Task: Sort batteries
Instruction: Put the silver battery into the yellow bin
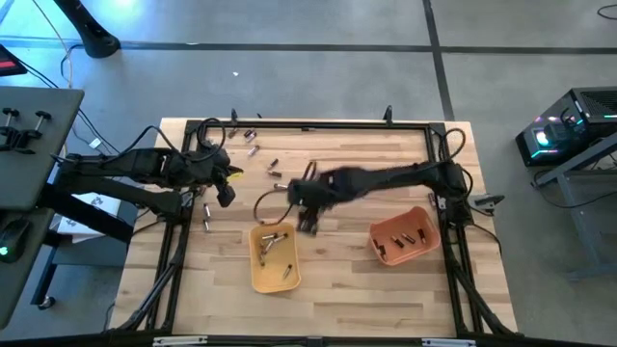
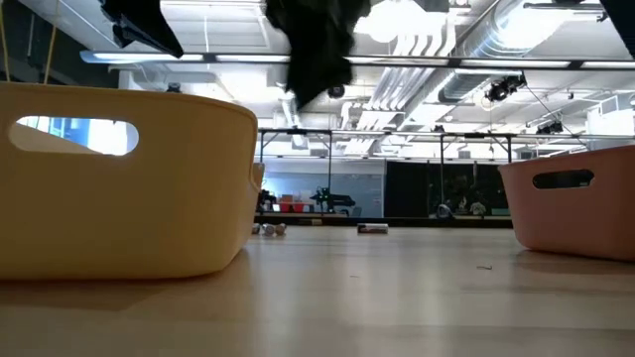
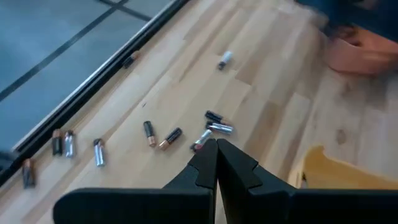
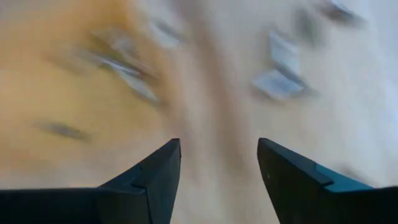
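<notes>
**Right gripper spread near the yellow tray; loose cells along the far edge**

Table [image 1: 328, 280]: pale wooden top, black frame on its edges. Both dark arms reach in from the sides.

Yellow tray [image 1: 275, 258]: near the front edge, left of centre. A few batteries lie inside it. In the low view its wall [image 2: 119, 193] fills the left side.

Orange tray [image 1: 406, 237]: towards the right edge, well apart from the yellow one, several cells inside.

Right gripper [image 1: 308, 220]: above the wood just beside the yellow tray's far right corner. Its fingers [image 4: 155, 177] stand apart, with nothing seen between them. The surface under it is too blurred to read.

Left gripper [image 1: 225, 193]: over the left part of the table, above bare wood. Its fingers [image 3: 214, 165] are pressed together and empty, their tips high above the table.

Batteries [image 1: 253, 151]: silvery and dark cells scattered from the far left corner towards the centre. Two lie close together near the left edge [image 1: 205, 213]. The left wrist view shows several in a loose row [image 3: 149, 132] by the frame.
</notes>
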You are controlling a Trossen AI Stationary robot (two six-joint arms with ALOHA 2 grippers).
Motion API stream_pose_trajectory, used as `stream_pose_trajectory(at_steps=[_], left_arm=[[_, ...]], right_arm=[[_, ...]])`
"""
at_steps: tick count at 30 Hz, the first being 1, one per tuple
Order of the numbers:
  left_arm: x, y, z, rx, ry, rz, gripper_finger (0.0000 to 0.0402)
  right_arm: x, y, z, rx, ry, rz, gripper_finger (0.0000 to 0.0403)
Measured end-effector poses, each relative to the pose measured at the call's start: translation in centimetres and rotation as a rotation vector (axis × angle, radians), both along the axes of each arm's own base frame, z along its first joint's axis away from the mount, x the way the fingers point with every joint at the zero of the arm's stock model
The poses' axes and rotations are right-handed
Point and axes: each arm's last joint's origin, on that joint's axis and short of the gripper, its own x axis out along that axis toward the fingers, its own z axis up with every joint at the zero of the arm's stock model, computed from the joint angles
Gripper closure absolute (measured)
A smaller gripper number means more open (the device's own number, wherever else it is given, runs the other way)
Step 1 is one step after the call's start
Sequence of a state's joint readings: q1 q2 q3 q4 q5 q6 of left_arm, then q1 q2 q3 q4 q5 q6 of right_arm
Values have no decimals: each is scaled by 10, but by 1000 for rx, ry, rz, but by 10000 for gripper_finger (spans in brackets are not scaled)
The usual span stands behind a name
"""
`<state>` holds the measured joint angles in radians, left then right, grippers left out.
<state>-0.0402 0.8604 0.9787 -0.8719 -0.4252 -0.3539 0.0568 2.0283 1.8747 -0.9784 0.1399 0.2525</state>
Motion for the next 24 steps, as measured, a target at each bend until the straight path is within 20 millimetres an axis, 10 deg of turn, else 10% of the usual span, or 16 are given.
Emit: stream_pose_trajectory(at_steps=[11, 24], left_arm=[[-5, -2, 4, 57, 21, -141, 402], [-5, 0, 4, 65, 16, -93, 402]], right_arm=[[-56, -159, -62, 6, 328, -61, 192], [-65, -164, -108, -51, 300, 288, 192]])
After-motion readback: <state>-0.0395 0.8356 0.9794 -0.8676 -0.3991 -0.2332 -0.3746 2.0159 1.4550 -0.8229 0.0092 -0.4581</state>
